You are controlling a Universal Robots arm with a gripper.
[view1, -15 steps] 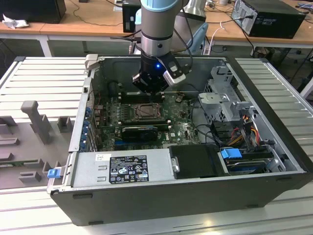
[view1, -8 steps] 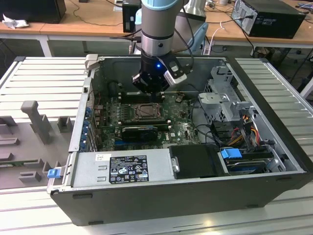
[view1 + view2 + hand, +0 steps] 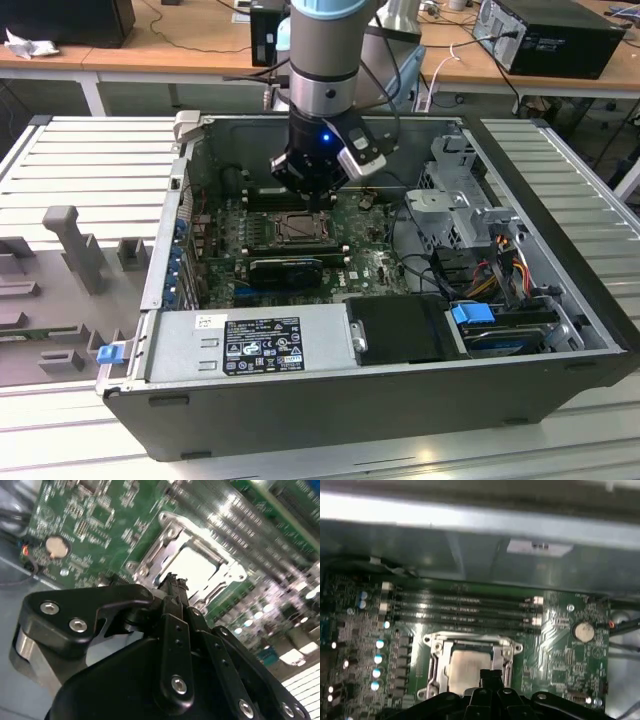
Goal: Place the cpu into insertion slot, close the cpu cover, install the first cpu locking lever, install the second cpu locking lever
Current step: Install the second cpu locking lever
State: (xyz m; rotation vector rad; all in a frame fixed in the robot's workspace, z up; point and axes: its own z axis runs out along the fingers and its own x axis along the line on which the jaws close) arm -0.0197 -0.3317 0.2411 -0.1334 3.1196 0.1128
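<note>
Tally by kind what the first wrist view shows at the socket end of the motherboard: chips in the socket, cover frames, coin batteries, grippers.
cpu: 1
cpu cover: 1
coin battery: 1
gripper: 1
Total: 4

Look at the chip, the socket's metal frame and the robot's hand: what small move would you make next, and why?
Probably ease the hand down onto the frame's near edge. The chip already sits in the socket, the metal frame lies around it, and the hand hovers just at that edge.
</note>
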